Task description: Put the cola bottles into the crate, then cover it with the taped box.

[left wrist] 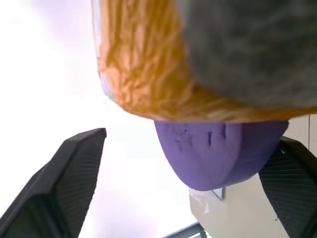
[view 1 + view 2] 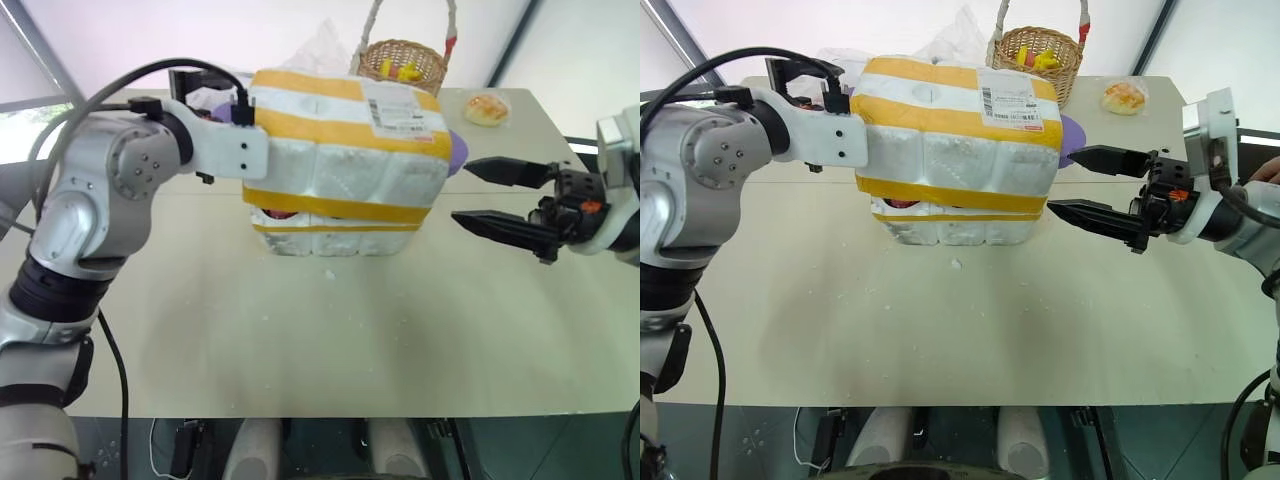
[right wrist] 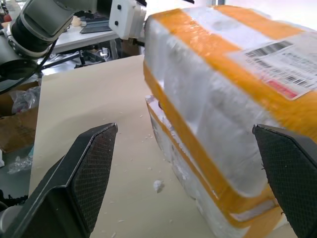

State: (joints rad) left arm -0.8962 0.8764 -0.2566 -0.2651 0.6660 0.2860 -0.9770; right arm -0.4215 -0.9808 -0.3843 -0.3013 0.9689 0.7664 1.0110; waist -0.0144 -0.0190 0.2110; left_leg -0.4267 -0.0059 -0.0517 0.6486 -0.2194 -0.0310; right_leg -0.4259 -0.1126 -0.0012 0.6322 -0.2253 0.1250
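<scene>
The taped box, white foam with wide yellow stripes and a shipping label, rests slightly tilted on the low white crate. A sliver of red shows in the gap between them; the cola bottles are otherwise hidden under the box. My left gripper sits at the box's far upper left corner. It is open, its fingers wide apart with the yellow tape close by. My right gripper hovers open just right of the box, pointing at its side without touching it.
A wicker basket with yellow items stands behind the box. A purple handle peeks out at the box's far right. A wrapped bun lies at the back right. Foam crumbs dot the beige table.
</scene>
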